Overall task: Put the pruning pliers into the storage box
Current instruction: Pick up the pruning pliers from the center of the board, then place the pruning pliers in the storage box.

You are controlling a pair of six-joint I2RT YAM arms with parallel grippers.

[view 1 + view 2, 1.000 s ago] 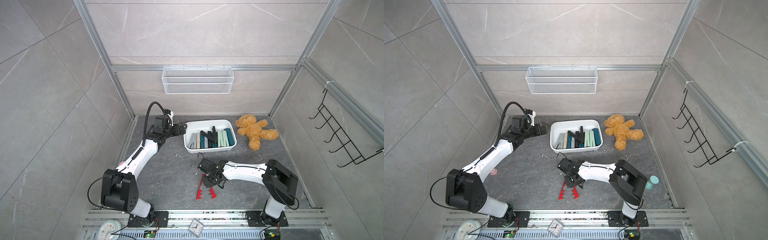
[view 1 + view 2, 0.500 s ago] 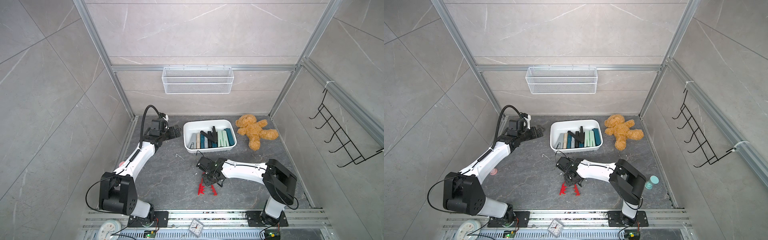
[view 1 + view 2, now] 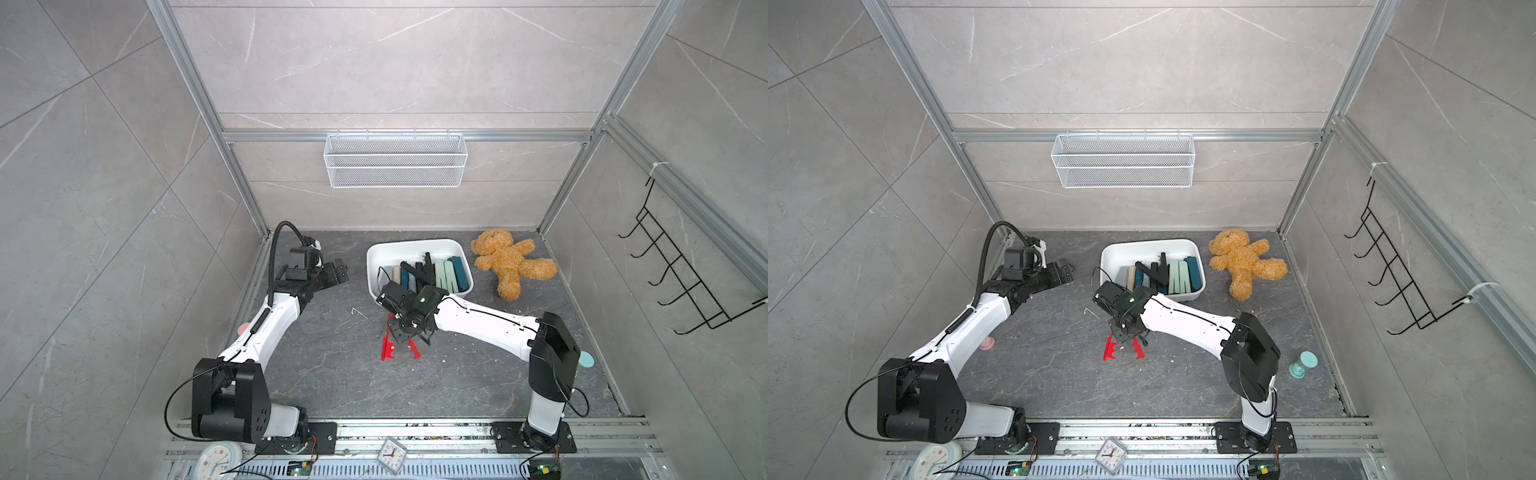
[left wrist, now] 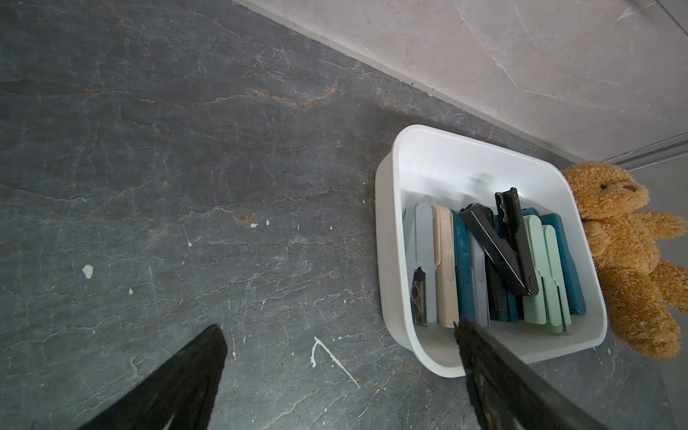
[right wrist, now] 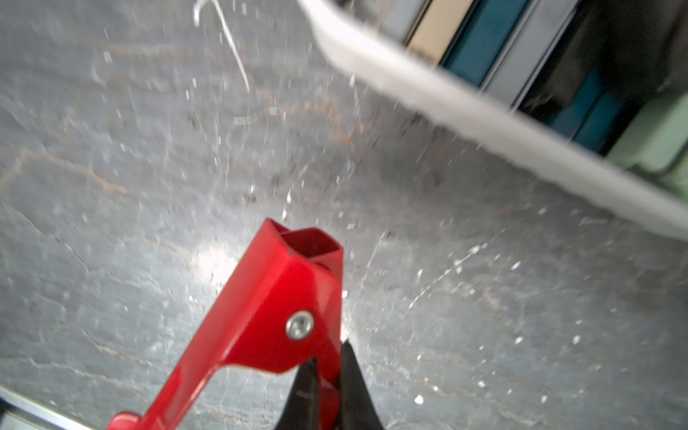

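Left: the left claw (image 3: 339, 272) hangs over the far-left part of the bench (image 3: 332, 386). Its black tapered fingers (image 4: 178, 372) are spread wide, and bare stone and a corner of the storage box show between them. The bench is a matt dark grey slab, veined with pale and rust-coloured lines and flecked with white chips.

Centre: the red pruning pliers (image 3: 389, 347) are glossy. Two toothed arms splay in a V from a hollow hinge end, which is pinned by a silver rivet (image 5: 299, 325). They are outside the storage box (image 3: 374, 253), just on its near side. The right claw (image 3: 406, 328) points down at them. In the right wrist view its black fingers (image 5: 352, 379) are pinched shut on one red arm just beside the rivet. We cannot tell whether the toothed ends touch the bench.

Right of centre: the storage box is smooth white plastic, shallow, with rounded corners and a rolled rim. It sits toward the far side. Inside, the stored pliers (image 4: 446, 268) lie packed side by side as flat round-ended bars in grey, beige, dark teal and mint green. A black pair (image 4: 499, 245) lies across the top, opened in a V.

Right: a teddy bear (image 3: 509, 262) of brown curly plush lies sprawled just beside the box's right wall.
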